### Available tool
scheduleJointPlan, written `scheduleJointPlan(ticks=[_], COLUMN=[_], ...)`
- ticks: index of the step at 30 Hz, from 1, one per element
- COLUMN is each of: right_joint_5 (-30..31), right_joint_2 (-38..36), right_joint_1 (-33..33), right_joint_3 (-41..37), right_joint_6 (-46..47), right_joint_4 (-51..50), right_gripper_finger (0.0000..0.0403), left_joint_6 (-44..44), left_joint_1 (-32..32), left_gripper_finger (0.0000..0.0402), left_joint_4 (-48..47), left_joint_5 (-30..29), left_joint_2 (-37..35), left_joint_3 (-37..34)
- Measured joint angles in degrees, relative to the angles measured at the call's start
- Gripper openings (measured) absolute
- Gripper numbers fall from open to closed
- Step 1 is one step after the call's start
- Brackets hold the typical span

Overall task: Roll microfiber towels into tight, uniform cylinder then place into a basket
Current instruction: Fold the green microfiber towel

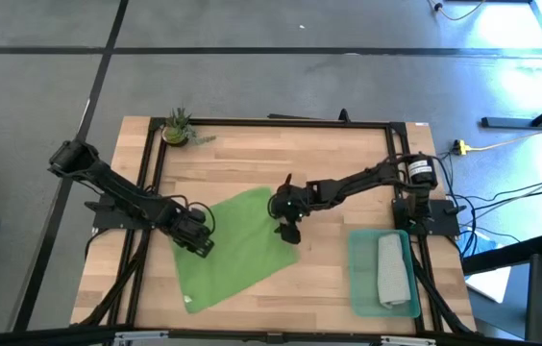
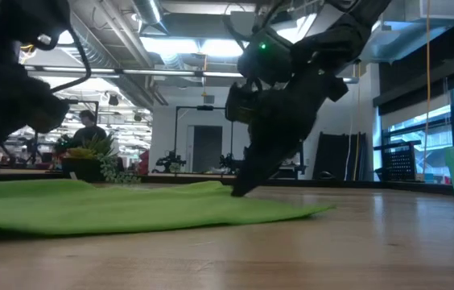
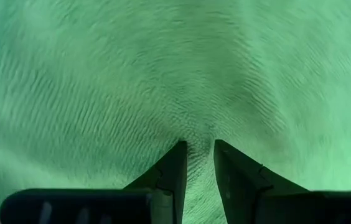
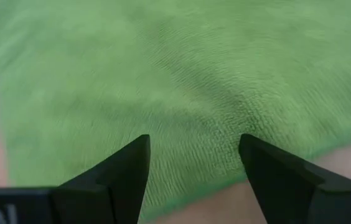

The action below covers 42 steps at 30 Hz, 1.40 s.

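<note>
Two risks: left end effector (image 1: pixel 197 234) pinches a pucker of green towel (image 1: pixel 237 245) mid-counter, fingers nearly together; right end effector (image 1: pixel 288 231) is spread at its edge. Uneven pull skews roll. Grey towel (image 1: pixel 393 270) sits in basket (image 1: pixel 357 279).

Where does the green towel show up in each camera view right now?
High view: green towel spread flat at table centre, between both grippers.
Low view: flat green sheet across the left half.
Left wrist view: fills the picture.
Right wrist view: fills most of it, wood along its edge.
Shared landmark: the right gripper at the towel's edge.
</note>
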Motion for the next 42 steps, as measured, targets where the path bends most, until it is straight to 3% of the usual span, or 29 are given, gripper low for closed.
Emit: scheduleJointPlan(ticks=[8,14,17,23,25,29,36,42], right_joint_5=[8.01,8.54,7.49,-7.17,-8.91,-7.80,-8.21,-2.74], right_joint_2=[-0.02,-2.16,-5.44,-9.36,-9.40,-9.40,-9.40,-9.48], right_joint_1=[-4.00,-6.79,-7.16,-6.32,-5.52,-4.12,-4.18,-4.22], right_joint_3=[0.03,-0.14,0.95,1.24,0.92,-0.93,-4.39,-7.79], right_joint_6=[0.17,0.34,-1.49,-5.86,-5.93,-7.28,-4.90,-4.10], right_joint_4=[-0.53,-2.64,-5.69,-10.46,-10.81,-11.17,-12.36,-11.83], right_gripper_finger=[0.0251,0.0251,0.0251,0.0251,0.0251,0.0251,0.0251,0.0251], left_joint_6=[0.39,1.96,4.71,9.45,9.45,7.68,7.74,7.77], left_joint_1=[-0.62,-0.57,-0.57,-0.96,-1.51,-1.80,-1.81,-1.80], left_gripper_finger=[0.0076,0.0076,0.0076,0.0076,0.0076,0.0076,0.0076,0.0076], left_joint_4=[10.83,17.39,16.77,14.19,10.02,2.83,1.87,2.31], left_joint_5=[0.12,-4.39,-7.19,-8.95,-10.65,-12.46,-12.61,-12.57], left_joint_2=[0.00,-0.38,-1.55,-3.75,-3.53,-2.39,0.33,4.63], left_joint_3=[0.00,0.33,1.74,2.27,2.27,2.25,2.25,2.30])
